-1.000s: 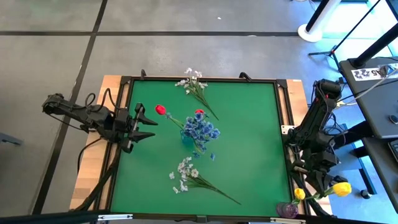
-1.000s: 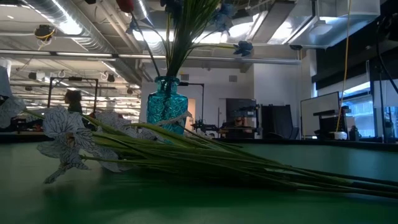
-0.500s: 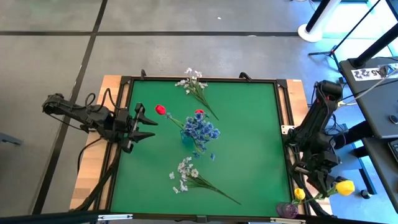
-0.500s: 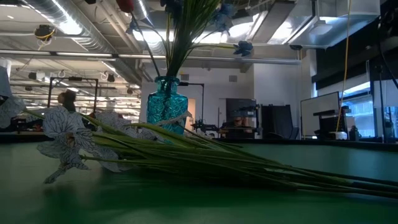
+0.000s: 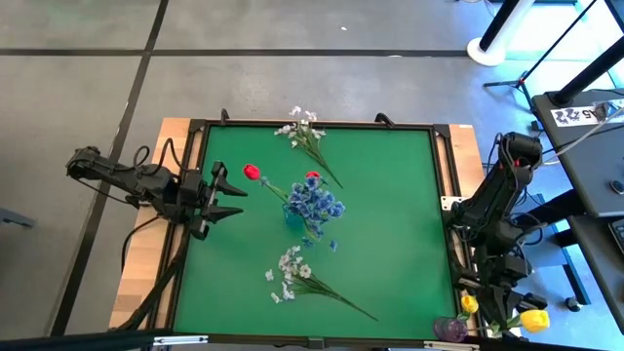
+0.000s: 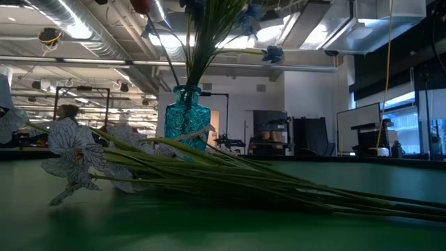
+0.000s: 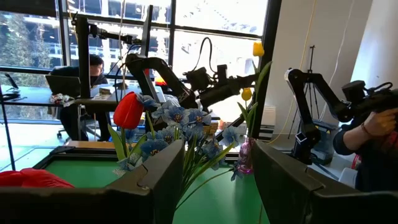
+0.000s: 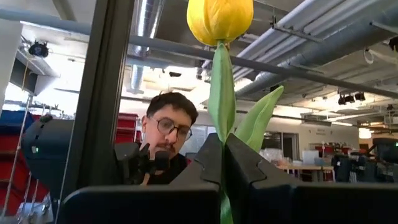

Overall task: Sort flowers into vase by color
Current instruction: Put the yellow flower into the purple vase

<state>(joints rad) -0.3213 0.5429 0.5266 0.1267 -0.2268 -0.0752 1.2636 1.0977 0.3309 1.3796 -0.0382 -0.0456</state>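
The right gripper (image 8: 221, 163) is clamped on the stem of a yellow tulip (image 5: 533, 319), holding it out past the table's near right corner, just beside a small purple vase (image 5: 450, 329) that already has another yellow tulip (image 5: 469, 303) standing in it. So the yellows look close to sorted, I'd say: one is in, and this one has its stem in the neck but is not yet let go. In the middle of the green mat (image 5: 390, 195) stands a teal vase (image 6: 187, 120) packed with blue sprays (image 5: 314, 204), and a red tulip (image 5: 312, 176) seems to rise from the same bunch, which looks odd for a sort by colour. A second red tulip (image 5: 252, 172) shows to the left of the teal vase; I can't tell whether it lies on the mat or leans out of the vase. Two white sprays are plainly left to do: one (image 5: 306, 133) by the far edge, the other (image 5: 297, 277) lying near the front. The left gripper (image 5: 232, 198) waits at the mat's left edge with its fingers spread and nothing in them
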